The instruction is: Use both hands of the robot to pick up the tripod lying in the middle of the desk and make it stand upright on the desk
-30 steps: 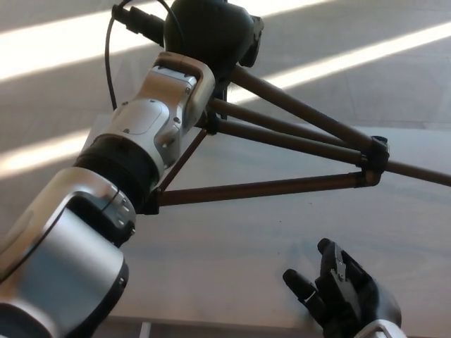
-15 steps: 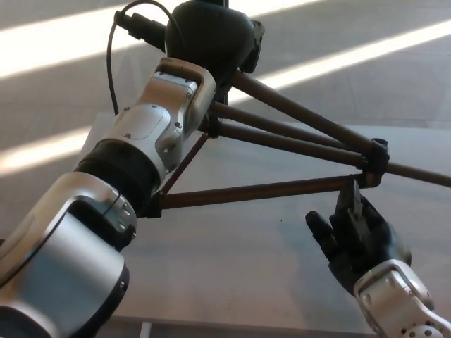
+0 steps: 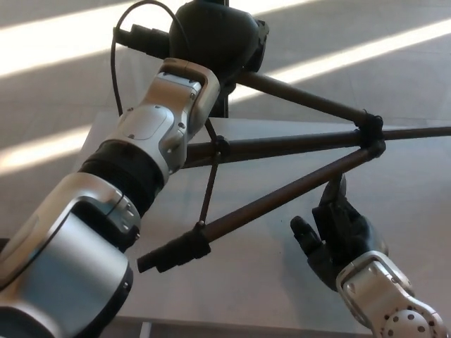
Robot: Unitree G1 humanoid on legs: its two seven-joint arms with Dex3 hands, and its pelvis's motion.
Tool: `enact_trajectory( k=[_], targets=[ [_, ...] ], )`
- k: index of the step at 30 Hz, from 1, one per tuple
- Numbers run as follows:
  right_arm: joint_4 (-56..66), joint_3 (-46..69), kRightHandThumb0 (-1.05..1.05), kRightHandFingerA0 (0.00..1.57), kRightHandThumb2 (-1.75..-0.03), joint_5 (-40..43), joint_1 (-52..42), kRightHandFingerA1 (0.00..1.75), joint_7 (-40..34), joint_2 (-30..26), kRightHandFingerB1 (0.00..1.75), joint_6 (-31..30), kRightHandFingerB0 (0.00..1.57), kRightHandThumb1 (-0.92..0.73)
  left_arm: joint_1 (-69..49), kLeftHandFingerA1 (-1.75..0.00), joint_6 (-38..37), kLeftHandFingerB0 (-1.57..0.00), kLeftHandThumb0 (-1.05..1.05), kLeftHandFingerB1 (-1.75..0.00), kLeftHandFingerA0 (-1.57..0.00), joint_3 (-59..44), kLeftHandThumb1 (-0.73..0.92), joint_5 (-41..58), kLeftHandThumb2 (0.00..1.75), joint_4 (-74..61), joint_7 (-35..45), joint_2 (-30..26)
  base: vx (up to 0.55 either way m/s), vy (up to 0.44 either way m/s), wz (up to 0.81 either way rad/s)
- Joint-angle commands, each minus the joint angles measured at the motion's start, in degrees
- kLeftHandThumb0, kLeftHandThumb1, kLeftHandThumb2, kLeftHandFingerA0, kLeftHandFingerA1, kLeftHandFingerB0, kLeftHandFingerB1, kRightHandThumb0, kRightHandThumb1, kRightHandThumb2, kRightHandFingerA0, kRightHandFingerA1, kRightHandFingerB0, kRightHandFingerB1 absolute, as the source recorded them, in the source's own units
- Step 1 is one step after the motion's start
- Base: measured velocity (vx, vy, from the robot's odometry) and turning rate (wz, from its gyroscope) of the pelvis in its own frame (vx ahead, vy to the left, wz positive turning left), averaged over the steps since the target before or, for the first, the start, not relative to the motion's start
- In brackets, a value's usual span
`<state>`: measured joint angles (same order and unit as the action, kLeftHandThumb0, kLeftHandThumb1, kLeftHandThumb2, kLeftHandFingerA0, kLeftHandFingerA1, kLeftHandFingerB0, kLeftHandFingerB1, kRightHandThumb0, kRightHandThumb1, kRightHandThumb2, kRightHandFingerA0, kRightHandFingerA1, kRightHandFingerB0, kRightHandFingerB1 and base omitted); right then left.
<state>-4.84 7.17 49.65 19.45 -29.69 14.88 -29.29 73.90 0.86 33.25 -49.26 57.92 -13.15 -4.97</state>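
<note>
The left arm (image 3: 106, 211) is the biggest thing in view, a silver and black limb that runs from the lower left corner up to the top centre and hides much of the desk's left part. Behind and beneath everything lies the desk (image 3: 282, 282), a pale grey top that fills the lower and middle frame; its far edge crosses the middle of the picture, and beyond it the floor (image 3: 56, 49) shows bright diagonal bands of light across the upper frame.

The tripod (image 3: 282, 148) spans the centre, held up off the desk. Its dark legs fan leftward from a black collar at centre right: one slants up to the top centre, another runs nearly level, and a third slopes from that collar down to a black foot at lower centre-left. A thin brace links the legs near the middle.

The left hand (image 3: 215, 35) sits at the top centre, clenched around the foot end of one tripod leg, with a black cable (image 3: 114, 77) looping at its left.

The right hand (image 3: 335, 236) rises at lower right with its fingers spread and empty, one fingertip reaching up just beside the sloping leg; whether it touches cannot be told.
</note>
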Motion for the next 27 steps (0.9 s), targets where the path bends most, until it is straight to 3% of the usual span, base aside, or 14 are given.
enact_trajectory(
  k=[1,6,7,10,11,14,18,19,20,21,22,25,26,27],
  targets=[
    [-1.79,-0.63,-0.95,0.00,-0.95,0.00,-4.33,0.13,3.12,4.64,0.06,-1.50,0.01,-0.59,3.01,-1.34,0.44,-0.78,-0.22,-0.86,-0.94,-0.51,0.61,0.49,0.91,-0.24,-0.44,0.11,0.00,0.000,0.00],
    [-3.01,-0.75,-0.95,0.00,-0.94,-0.60,-4.48,0.12,3.41,5.24,0.06,-1.13,0.03,-0.59,2.93,-1.34,0.31,-0.80,-0.21,-0.88,-0.94,-0.90,0.60,0.92,0.90,-0.69,-0.04,0.28,0.00,0.000,0.00],
    [-4.06,-1.06,-0.82,0.00,-0.63,-0.92,-4.08,0.11,3.57,5.50,0.25,-1.29,0.00,-0.69,2.79,-1.27,0.35,-0.78,-0.20,-0.85,-0.91,-0.93,0.61,0.90,0.91,-1.09,0.39,-0.05,0.00,0.000,0.00],
    [-5.09,-1.11,-0.85,0.00,-0.61,-1.52,-3.27,0.13,3.78,5.40,0.26,-1.05,0.00,-0.69,2.66,-1.38,0.24,-0.81,-0.21,-0.89,-0.93,-0.81,0.62,0.68,0.90,-1.13,0.08,-0.23,0.00,0.000,0.00],
    [-7.91,-0.19,-1.03,0.00,-0.97,-1.87,0.76,0.04,4.59,4.18,0.10,-0.51,0.00,-0.63,2.13,-1.28,-0.34,-0.80,-0.21,-0.89,-0.94,-1.01,0.62,0.89,0.89,-1.17,-0.23,-0.71,0.00,0.000,0.00],
    [-9.00,0.12,-1.05,0.00,-0.98,-1.86,2.75,0.04,5.83,2.74,0.05,-1.12,0.00,-0.63,1.74,-1.37,0.03,-0.80,-0.22,-0.90,-0.94,-0.63,0.65,0.46,0.87,-1.35,-0.05,-0.78,0.00,0.000,0.00],
    [-12.44,2.13,-0.96,0.00,-0.89,-1.29,9.24,0.01,8.69,-0.38,0.00,-1.85,0.00,-0.55,0.79,-1.43,0.40,-0.80,-0.22,-0.92,-0.94,0.02,0.63,-0.28,0.86,-1.29,-1.23,-0.84,0.00,0.000,0.00],
    [-13.09,2.54,-0.91,0.00,-0.61,-1.49,10.15,0.00,9.18,-0.68,0.00,-1.67,0.00,-0.67,0.70,-1.42,0.43,-0.81,-0.24,-0.92,-0.92,0.00,0.65,-0.17,0.85,-1.34,-1.05,-0.85,0.00,0.000,0.00],
    [-13.70,2.93,-0.91,0.00,-0.61,-1.76,11.13,0.00,9.68,-1.04,0.00,-1.39,0.00,-0.67,0.60,-1.42,0.45,-0.81,-0.24,-0.92,-0.92,-0.09,0.65,0.00,0.85,-1.39,-0.80,-0.84,0.00,0.000,0.00],
    [-15.77,3.66,-0.91,0.00,-0.81,-2.87,15.77,0.00,10.95,-3.61,0.00,-0.63,0.00,-0.52,0.31,-1.45,0.34,-0.82,-0.26,-0.95,-0.90,0.36,0.66,-0.41,0.84,-1.14,-1.25,-0.84,0.00,0.000,0.00],
    [-16.57,4.17,-0.91,0.00,-0.61,-2.50,17.09,0.00,12.19,-4.48,0.00,-0.99,0.00,-0.67,0.24,-1.53,0.68,-0.81,-0.27,-1.03,-0.89,0.44,0.64,-0.49,0.82,-1.10,-1.26,-0.71,0.00,0.000,0.00],
    [-19.25,5.98,-0.86,0.00,-0.62,-2.76,21.02,0.00,12.09,-5.30,0.00,-0.45,0.00,-0.67,-0.74,-1.51,1.16,-0.79,-0.26,-1.00,-0.89,0.56,0.68,-0.35,0.82,-1.87,-0.25,-0.87,0.00,0.000,0.00],
    [-20.10,6.36,-1.05,0.00,-0.94,-3.09,21.99,0.15,12.87,-5.62,0.11,0.41,0.00,-0.61,-1.01,-1.61,1.01,-0.76,-0.24,-1.13,-0.89,0.23,0.65,0.08,0.80,-1.95,-0.62,-0.73,0.00,0.000,0.00],
    [-20.47,6.69,-1.05,0.00,-0.94,-3.38,22.29,0.15,13.12,-5.65,0.11,0.44,0.00,-0.61,-1.05,-1.61,1.01,-0.76,-0.24,-1.13,-0.89,0.22,0.65,0.18,0.80,-1.99,-0.69,-0.68,0.00,0.000,0.00]
  ],
)
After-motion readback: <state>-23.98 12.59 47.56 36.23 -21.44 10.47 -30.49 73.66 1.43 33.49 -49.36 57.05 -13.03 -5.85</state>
